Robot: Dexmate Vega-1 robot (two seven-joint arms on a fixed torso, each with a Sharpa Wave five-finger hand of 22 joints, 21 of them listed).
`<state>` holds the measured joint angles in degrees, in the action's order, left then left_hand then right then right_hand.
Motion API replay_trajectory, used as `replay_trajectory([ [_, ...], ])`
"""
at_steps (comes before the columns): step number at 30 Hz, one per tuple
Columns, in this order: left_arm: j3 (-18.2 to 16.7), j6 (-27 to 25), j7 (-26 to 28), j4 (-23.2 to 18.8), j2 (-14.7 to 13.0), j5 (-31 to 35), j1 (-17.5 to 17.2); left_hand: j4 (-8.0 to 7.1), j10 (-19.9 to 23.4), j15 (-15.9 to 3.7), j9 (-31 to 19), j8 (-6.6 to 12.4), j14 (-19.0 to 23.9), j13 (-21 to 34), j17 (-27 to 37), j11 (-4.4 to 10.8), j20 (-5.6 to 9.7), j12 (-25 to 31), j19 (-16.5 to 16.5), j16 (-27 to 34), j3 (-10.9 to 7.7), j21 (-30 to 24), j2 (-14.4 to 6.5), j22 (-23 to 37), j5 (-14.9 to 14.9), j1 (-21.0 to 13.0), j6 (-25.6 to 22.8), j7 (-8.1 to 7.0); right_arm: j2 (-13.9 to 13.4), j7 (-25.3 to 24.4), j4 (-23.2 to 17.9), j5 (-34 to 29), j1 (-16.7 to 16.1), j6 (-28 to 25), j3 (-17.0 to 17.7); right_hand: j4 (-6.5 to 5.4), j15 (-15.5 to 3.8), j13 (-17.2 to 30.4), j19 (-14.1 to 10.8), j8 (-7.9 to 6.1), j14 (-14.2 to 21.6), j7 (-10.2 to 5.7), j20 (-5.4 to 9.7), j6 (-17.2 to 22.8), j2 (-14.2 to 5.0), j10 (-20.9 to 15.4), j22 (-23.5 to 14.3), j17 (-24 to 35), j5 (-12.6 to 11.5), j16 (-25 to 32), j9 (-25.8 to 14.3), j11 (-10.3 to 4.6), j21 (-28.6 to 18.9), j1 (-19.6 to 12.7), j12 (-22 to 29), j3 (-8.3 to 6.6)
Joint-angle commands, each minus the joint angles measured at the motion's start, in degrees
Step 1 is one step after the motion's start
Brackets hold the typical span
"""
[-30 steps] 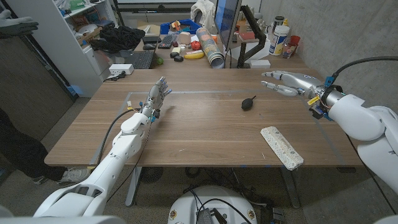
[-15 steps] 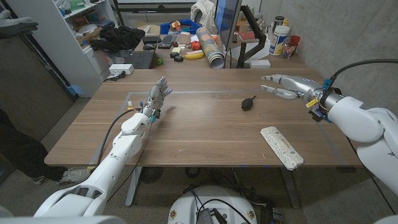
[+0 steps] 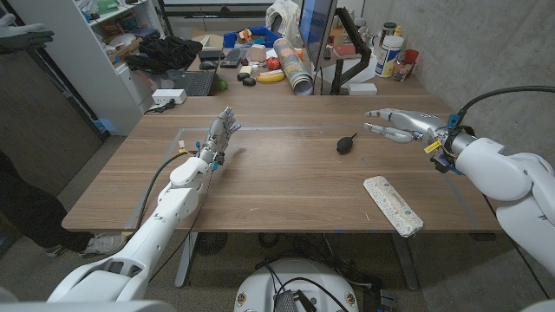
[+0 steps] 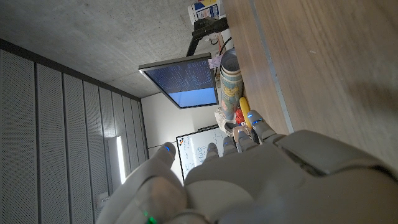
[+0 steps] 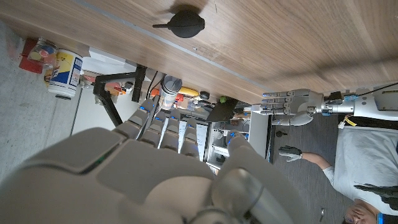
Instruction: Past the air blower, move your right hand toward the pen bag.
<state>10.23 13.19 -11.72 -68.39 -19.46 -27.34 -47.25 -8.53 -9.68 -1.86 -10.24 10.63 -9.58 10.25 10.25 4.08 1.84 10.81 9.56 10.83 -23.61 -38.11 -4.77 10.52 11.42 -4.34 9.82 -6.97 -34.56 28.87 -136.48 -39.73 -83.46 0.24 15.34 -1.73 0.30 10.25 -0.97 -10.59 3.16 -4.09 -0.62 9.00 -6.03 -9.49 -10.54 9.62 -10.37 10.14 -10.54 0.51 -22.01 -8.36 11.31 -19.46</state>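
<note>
The black air blower (image 3: 346, 143) lies on the wooden table (image 3: 277, 186), right of the middle; it also shows in the right wrist view (image 5: 180, 20). The pen bag (image 3: 392, 204), a flat white patterned pouch, lies near the front right edge. My right hand (image 3: 397, 123) hovers just right of and behind the blower, fingers stretched toward the left, holding nothing; its back shows close up (image 5: 168, 168). The pen bag sits well nearer the front edge than this hand. My left hand (image 3: 219, 137) stands at the table's left with fingers apart and empty (image 4: 249, 180).
Along the far edge stand a monitor (image 3: 316, 35), a keyboard (image 3: 192, 83), a banana (image 3: 270, 76), a patterned roll (image 3: 297, 76) and bottles (image 3: 390, 54). A shelf (image 3: 104, 43) stands at the back left. A person (image 5: 367, 180) stands off to one side.
My right hand has drifted slightly nearer the front and toward the air blower. The left hand, blower and pen bag have not moved.
</note>
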Motion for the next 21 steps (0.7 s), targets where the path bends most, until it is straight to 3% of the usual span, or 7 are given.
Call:
replay_trajectory([
  [1,0.0,0.05,-0.4,0.8,-0.09,-0.04,0.5,0.15,-0.73,-0.42,-0.21,0.2,-2.84,0.11,0.13,-0.35,0.64,0.25,4.96,0.17,0.11,0.09,-0.72,0.23,0.41,0.03,2.15,-0.17,-0.46,0.6,-0.06,-1.58,0.09,-1.38,-1.55,0.33,-0.01,0.2,-0.1,-0.06,-0.23,0.03,-0.21,-0.38,-0.07,-0.06,-0.08,0.06,0.03,-0.01,-0.09,-0.13,0.27,-0.88,0.26,0.0],
  [21,-0.03,-0.15,-0.52,0.74,-0.16,-0.02,0.49,0.17,-0.8,-0.48,-0.21,0.18,-2.87,0.11,0.13,-0.29,0.6,0.23,4.94,0.16,0.19,0.27,-0.74,0.24,0.41,-0.02,2.19,-0.1,-0.94,0.85,-0.28,-3.04,-0.46,-2.6,-2.51,0.89,-0.08,0.2,-0.28,-0.16,-0.26,0.0,-0.21,-0.41,-0.33,-0.05,-0.1,0.07,0.08,0.03,-0.1,-0.16,0.59,-1.46,0.33,-0.19],
])
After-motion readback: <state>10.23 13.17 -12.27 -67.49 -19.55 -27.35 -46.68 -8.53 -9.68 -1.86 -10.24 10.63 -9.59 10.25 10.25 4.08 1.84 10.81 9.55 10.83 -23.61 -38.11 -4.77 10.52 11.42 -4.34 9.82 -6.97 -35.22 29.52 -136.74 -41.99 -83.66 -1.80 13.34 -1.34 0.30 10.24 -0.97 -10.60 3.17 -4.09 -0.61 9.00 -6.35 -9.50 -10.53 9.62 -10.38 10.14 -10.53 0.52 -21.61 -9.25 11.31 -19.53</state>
